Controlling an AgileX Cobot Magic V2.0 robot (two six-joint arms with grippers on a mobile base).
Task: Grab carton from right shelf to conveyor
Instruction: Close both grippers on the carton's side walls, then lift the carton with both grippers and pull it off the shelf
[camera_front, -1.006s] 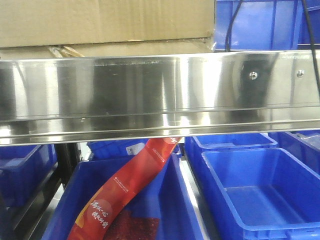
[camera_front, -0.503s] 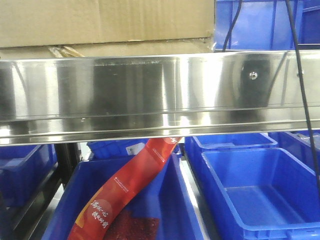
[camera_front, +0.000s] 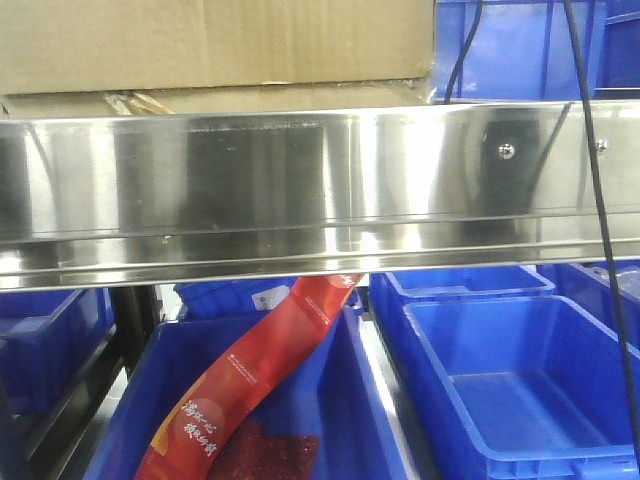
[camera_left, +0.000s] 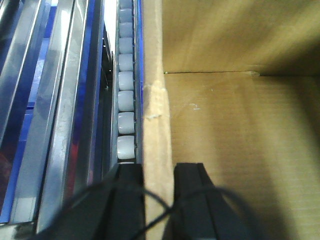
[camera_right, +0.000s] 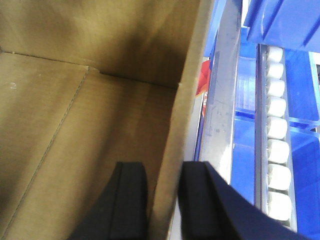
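My left fingers (camera_left: 129, 200) and right fingers (camera_right: 131, 200) each pinch a wall of the carton (camera_front: 210, 45) on the right shelf (camera_front: 300, 180).

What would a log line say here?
phase: grasp | carton: on right shelf | left gripper: shut on carton wall | right gripper: shut on opposite wall

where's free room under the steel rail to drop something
The lower-right blue bin is bare inside, bordered by the shelf rail above and the left bin holding a red packet. Above the rail, crowded: carton beside upper blue bin.
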